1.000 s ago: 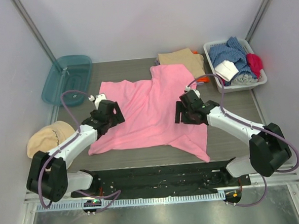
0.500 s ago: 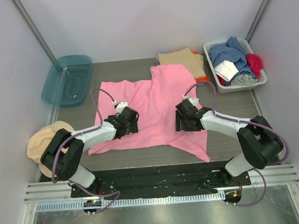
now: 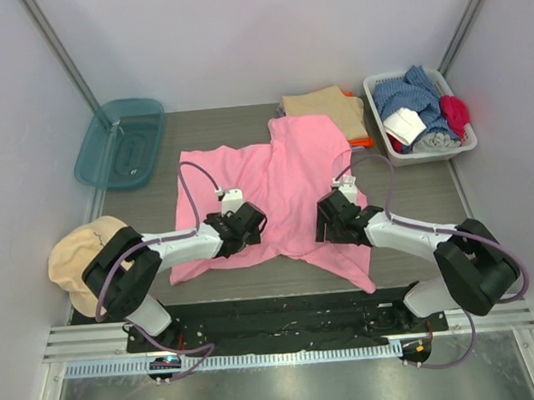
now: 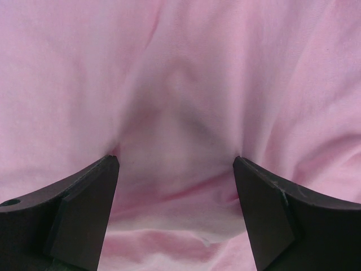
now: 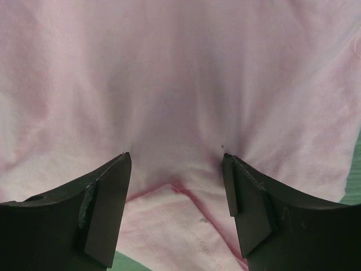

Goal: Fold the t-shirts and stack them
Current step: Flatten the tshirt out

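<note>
- Softly rumpled, the pink t-shirt (image 3: 288,176) is spread across the grey wood-grain worktop (image 3: 226,125).
- The left tool (image 4: 175,161) and right tool (image 5: 175,155) are pressed wide open into it, nothing clamped.

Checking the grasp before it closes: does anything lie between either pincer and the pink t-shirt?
Nothing visible does. The left pincer and the right pincer are open, their tips resting on the pink t-shirt, with only its cloth puckered between them.

Pink t-shirt (image 3: 284,176) rumpled on table (image 3: 217,126)
</note>
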`<act>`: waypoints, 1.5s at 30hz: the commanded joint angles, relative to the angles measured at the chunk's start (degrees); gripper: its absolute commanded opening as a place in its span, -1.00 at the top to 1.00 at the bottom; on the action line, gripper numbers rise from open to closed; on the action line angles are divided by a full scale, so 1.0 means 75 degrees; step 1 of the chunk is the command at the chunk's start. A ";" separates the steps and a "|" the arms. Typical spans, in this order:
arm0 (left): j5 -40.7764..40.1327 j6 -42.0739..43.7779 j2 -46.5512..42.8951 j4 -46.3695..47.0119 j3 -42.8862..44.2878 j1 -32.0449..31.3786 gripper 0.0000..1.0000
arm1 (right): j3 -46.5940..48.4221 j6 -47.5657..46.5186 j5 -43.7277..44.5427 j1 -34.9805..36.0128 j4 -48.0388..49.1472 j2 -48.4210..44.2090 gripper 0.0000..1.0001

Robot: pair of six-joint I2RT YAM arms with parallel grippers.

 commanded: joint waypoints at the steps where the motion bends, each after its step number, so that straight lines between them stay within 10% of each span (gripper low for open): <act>1: 0.0058 -0.0807 0.0098 -0.0777 -0.0458 -0.0511 -0.76 | -0.0496 0.0782 -0.0099 0.0308 -0.1047 -0.0525 -0.47; 25: -0.1171 -0.3925 -0.1519 -0.4127 -0.0543 -0.2621 -0.84 | 0.0240 0.2203 0.0709 0.1492 -0.4038 -0.3716 -0.52; 34: -0.2718 -0.3725 -0.1847 -0.5218 0.0923 -0.2587 -0.99 | 0.1870 0.0106 0.1753 0.1445 -0.0969 -0.0709 -0.62; 45: -0.2872 -0.4265 -0.3182 -0.5712 0.0070 -0.2305 -0.99 | 0.1919 -0.0190 0.1461 0.1012 0.0720 0.1475 -0.63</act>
